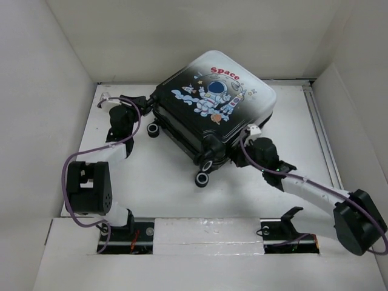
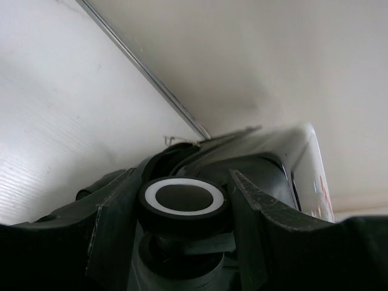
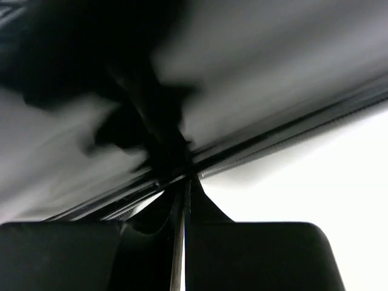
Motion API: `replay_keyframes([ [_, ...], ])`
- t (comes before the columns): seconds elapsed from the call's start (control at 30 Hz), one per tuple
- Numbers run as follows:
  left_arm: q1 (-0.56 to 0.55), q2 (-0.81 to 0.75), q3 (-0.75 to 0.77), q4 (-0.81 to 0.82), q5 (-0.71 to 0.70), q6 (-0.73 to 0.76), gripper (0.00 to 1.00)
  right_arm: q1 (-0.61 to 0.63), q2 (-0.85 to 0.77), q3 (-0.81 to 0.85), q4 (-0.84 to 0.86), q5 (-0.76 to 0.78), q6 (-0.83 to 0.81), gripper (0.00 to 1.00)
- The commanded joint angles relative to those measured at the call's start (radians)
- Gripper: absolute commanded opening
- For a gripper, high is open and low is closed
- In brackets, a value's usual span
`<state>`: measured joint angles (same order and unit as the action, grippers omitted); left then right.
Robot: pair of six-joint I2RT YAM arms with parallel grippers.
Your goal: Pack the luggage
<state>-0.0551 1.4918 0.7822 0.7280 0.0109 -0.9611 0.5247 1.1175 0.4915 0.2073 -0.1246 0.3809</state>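
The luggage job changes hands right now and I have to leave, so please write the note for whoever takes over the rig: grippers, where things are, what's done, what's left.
Luggage: lies flat at the back of the table, astronaut shell up, both shells together.
Left gripper: fingers on either side of a corner wheel, close against it; cannot tell whether they clamp it.
Right gripper: fingers shut at the seam on the case's right side; the view is blurred, so what they pinch is unclear.
Done: lid looks down.
Left: check that the seam is fastened all round, which cannot be seen from here.
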Motion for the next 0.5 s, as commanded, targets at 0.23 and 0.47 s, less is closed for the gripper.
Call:
replay_keyframes([
  [0.23,-0.078,-0.136,-0.057,0.142,0.103,-0.042,0.00,0.225,0.090,0.113,0.124,-0.090,0.065,0.00],
  [0.47,-0.078,-0.183,-0.135,0.169,0.106,-0.064,0.00,-0.300,0.033,0.260,-0.094,-0.384,-0.102,0.00],
])
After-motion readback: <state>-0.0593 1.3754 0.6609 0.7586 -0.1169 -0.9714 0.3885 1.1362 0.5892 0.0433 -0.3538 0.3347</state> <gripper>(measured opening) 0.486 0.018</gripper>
